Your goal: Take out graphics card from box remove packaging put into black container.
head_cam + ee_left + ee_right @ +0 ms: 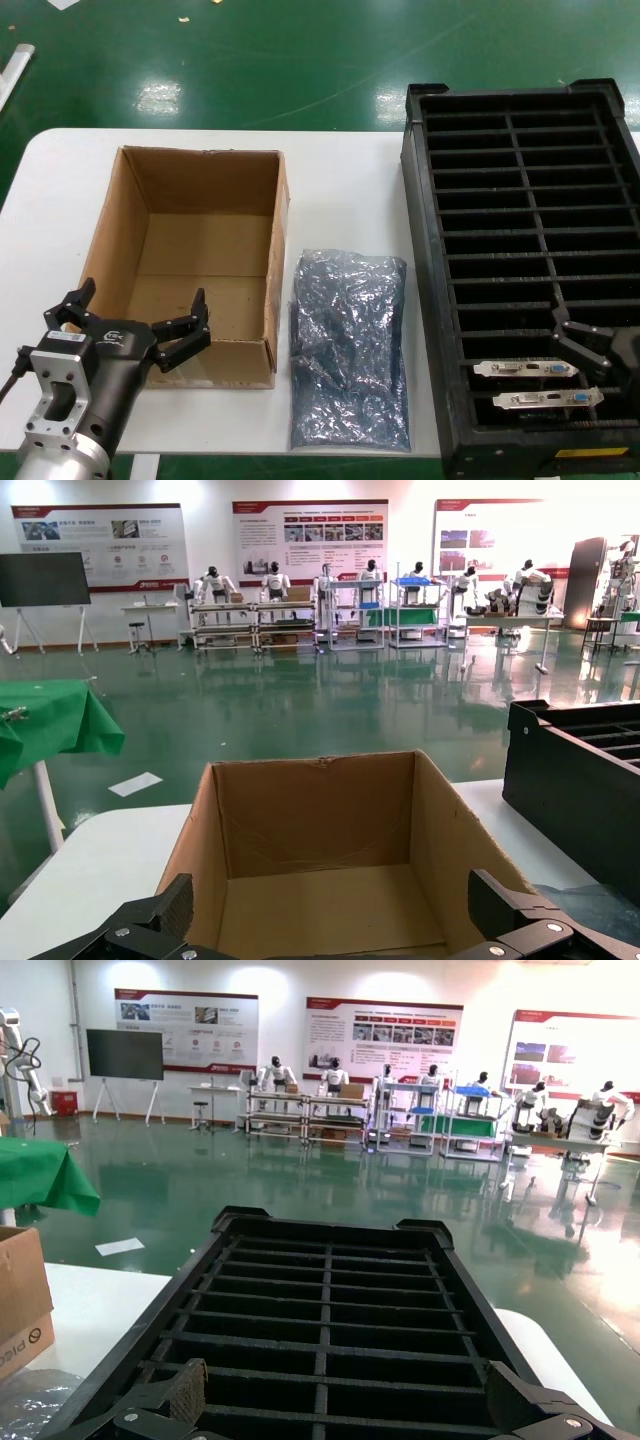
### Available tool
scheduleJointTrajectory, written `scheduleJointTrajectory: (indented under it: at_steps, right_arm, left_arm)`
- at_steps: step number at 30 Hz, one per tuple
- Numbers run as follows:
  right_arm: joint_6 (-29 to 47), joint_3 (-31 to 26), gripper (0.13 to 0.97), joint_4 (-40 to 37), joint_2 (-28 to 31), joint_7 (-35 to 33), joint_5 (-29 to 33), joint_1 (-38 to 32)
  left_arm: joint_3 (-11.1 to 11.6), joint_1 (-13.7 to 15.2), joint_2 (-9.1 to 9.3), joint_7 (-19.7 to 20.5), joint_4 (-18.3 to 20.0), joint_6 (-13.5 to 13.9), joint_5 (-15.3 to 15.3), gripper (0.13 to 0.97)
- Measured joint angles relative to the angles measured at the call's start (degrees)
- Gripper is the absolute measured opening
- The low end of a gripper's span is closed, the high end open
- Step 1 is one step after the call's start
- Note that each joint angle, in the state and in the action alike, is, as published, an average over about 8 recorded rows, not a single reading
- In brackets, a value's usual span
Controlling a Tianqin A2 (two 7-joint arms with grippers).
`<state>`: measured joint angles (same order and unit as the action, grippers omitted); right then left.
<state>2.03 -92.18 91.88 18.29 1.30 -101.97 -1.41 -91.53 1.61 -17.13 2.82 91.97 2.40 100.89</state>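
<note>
Your left gripper point(140, 325) hangs wide open and holding nothing at the lower left, over the near wall of the box point(196, 262). At the lower right, your right gripper point(580, 340) gapes empty above the black container point(425, 260); the graphics card point(525, 368) sits slotted beneath it, another card point(545, 400) just below. The packaging point(350, 345) lies between box and container.

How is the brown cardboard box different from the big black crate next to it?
The box is plain brown cardboard with one open, empty space inside; the black container is dark plastic split into two columns of narrow slots. The box holds nothing, while the black container has two cards standing in its near slots. The box is smaller, the black container longer. Both sit open-topped on the white table.
</note>
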Motion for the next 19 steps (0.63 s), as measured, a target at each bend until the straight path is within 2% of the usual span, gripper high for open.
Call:
scheduleJointTrajectory:
  at_steps: [19]
  right_arm:
    - [0.0,0.0,0.966,0.0,0.0,0.0,0.0,0.0]
  left_arm:
    - [0.0,0.0,0.0,0.0,0.0,0.0,0.0,0.966]
